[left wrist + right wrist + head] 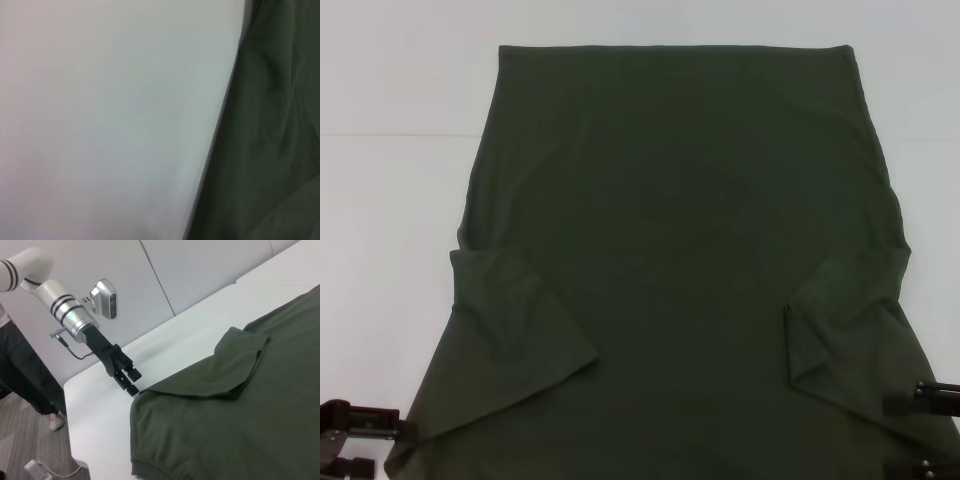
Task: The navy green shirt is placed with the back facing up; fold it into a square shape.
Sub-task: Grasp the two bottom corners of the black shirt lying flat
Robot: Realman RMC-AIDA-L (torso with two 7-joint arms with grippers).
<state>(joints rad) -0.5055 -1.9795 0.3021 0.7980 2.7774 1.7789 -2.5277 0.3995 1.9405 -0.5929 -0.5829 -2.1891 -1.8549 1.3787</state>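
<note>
we see one shirt (pixel 680 260) flat on the white table (pixel 390 200), both sleeves folded inward, bare table beyond its edges. our left gripper (pixel 129 381) sits wide open beside its near-left corner; our right gripper's (pixel 920 430) opening we cannot tell.

One navy green shirt (pixel 680 260) lies on one white bench (pixel 390 200). Two sleeves are folded in. Two grippers show: left gripper (pixel 355 440), right gripper (pixel 920 430).

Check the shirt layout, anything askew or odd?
Nothing stands out. The shirt lies flat, plain side up, both sleeves folded inward. Left tool sits at its near left corner; right tool at the near right edge.
</note>
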